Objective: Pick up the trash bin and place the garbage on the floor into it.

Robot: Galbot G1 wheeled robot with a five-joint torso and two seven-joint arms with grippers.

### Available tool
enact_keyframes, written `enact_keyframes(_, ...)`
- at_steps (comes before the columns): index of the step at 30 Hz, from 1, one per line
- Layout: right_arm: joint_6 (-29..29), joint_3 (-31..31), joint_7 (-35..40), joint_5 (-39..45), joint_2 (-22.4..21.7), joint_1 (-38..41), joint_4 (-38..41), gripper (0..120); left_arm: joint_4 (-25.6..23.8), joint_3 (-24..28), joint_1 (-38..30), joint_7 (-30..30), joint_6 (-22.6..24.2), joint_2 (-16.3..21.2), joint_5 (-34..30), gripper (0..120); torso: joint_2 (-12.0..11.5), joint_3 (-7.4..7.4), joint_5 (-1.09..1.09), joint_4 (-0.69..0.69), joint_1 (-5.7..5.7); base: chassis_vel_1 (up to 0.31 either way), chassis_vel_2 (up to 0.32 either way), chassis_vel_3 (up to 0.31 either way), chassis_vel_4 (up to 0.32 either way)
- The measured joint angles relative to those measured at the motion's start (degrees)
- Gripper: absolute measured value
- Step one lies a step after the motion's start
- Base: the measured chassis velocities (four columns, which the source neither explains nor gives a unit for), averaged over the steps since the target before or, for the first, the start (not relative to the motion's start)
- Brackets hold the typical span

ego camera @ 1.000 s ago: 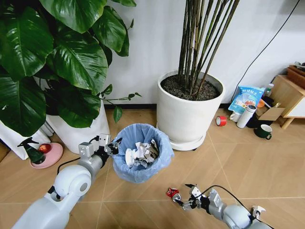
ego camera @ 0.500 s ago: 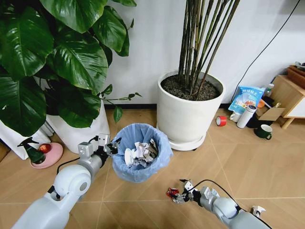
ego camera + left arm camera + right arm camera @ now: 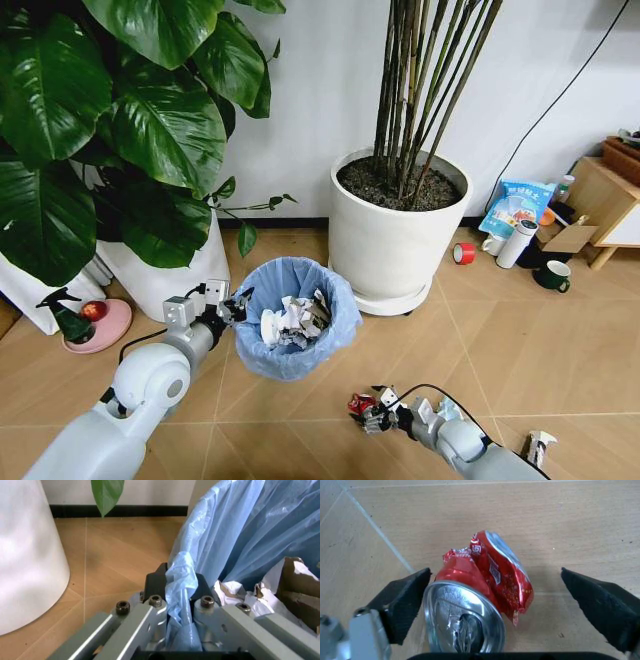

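Blue plastic lines the trash bin [image 3: 297, 318], which stands on the floor [image 3: 520, 340] just in front of the big white plant pot [image 3: 398, 232], and it already holds a fair heap: crumpled white tissue and scraps of torn brown card piled against the near wall of the bag. So part of the job looks done. The left hand [image 3: 228, 309] is at the bin's left rim, its fingers pinched shut on the folded-over edge of the liner [image 3: 181, 592], so the bin is gripped, though I cannot tell whether it is lifted off the planks.

What is left, as far as I can see, is some litter beside the right arm and the crushed red can [image 3: 477, 592], lying on the floor in front of the bin and a little to its right. The right hand [image 3: 372, 411] is low at that spot, spread wide, with one dark finger [image 3: 404, 602] touching the can's side and the other standing well off on the far side. It has not closed, so I would judge the can not yet picked up.

Beyond the plant pot, by the wall, a white bottle [image 3: 517, 243] and a dark mug [image 3: 553, 274] stand upright.
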Motion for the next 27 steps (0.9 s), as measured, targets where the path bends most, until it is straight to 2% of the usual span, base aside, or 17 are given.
enact_keyframes(11,0.38,-0.16,-0.26,-0.94,1.87,0.58,-1.80,86,0.00,-0.09,0.02,0.01,-0.08,0.27,-0.04,2,0.00,0.00,0.00,0.00,0.00,0.000,0.000,0.000,0.000)
enact_keyframes(14,0.96,0.22,-0.27,-1.46,2.59,0.84,-3.06,77,-0.16,-0.17,0.03,0.01,-0.13,0.45,-0.11,2,0.00,-0.01,-0.01,0.00,0.00,0.000,0.000,0.000,0.000)
enact_keyframes(15,1.24,0.48,-0.23,-1.70,2.80,0.91,-3.46,71,-0.22,-0.17,0.08,0.01,-0.14,0.47,-0.11,2,0.00,-0.01,-0.02,-0.01,0.00,0.000,0.000,0.000,0.000)
enact_keyframes(16,1.24,0.48,-0.23,-1.70,2.80,0.91,-3.46,71,-0.22,-0.17,0.08,0.01,-0.14,0.47,-0.11,2,0.00,-0.01,-0.02,-0.01,0.00,0.000,0.000,0.000,0.000)
enact_keyframes(19,1.45,0.91,-0.11,-1.88,3.01,0.93,-3.76,57,-0.31,-0.18,0.20,0.01,-0.17,0.50,-0.11,2,0.01,-0.01,-0.02,-0.01,-0.01,0.000,0.000,0.000,0.000)
enact_keyframes(23,1.48,1.24,-0.06,-2.00,3.36,0.75,-3.73,49,-0.38,-0.18,0.19,0.01,-0.19,0.57,-0.11,2,0.01,-0.01,0.00,0.00,-0.01,0.000,0.000,0.000,0.000)
enact_keyframes(27,1.56,1.45,-0.06,-2.18,3.57,0.62,-3.72,46,-0.46,-0.28,0.17,0.01,-0.25,0.64,-0.10,2,0.01,-0.01,0.01,0.00,-0.01,0.000,0.000,0.000,0.000)
